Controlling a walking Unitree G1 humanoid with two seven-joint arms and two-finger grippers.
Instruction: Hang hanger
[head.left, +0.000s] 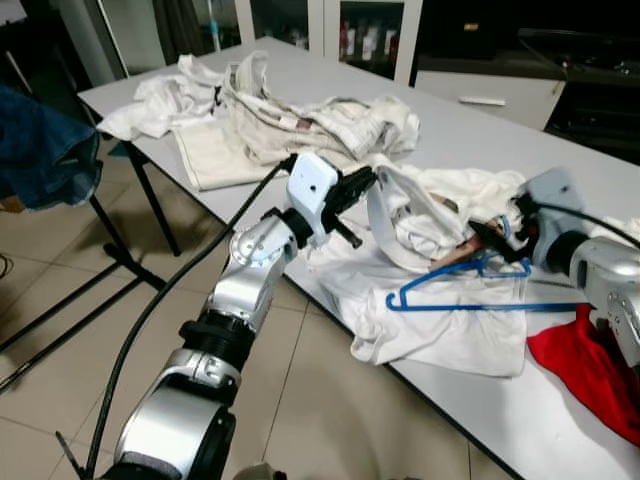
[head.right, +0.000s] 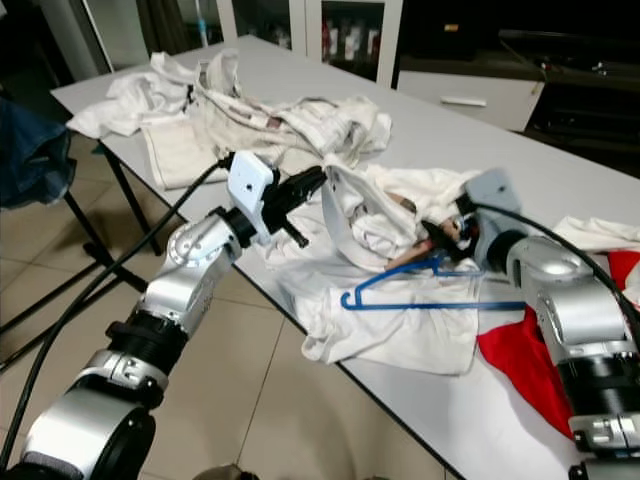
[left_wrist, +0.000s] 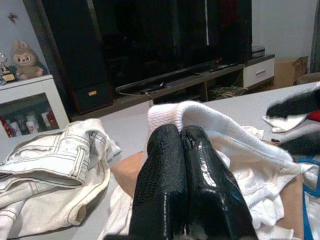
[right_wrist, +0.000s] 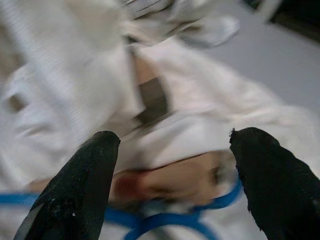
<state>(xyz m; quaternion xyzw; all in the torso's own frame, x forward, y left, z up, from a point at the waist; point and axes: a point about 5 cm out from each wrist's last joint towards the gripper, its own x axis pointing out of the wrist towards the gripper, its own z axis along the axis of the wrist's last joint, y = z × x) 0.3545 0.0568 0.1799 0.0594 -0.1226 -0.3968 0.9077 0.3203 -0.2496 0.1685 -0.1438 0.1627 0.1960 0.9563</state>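
Right wrist view: right fingers (right_wrist: 270, 180) spread above blue hanger (right_wrist: 165, 220); left wrist view: left fingers (left_wrist: 180, 185) pinch white shirt (left_wrist: 200, 117).

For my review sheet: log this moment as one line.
left tool: shut on shirt collar | right tool: open, at hanger hook | hanger: lying on shirt on table, not hung

One blue hanger (head.left: 462, 290), one red cloth (head.left: 585, 365), one table (head.left: 480, 130), two hands
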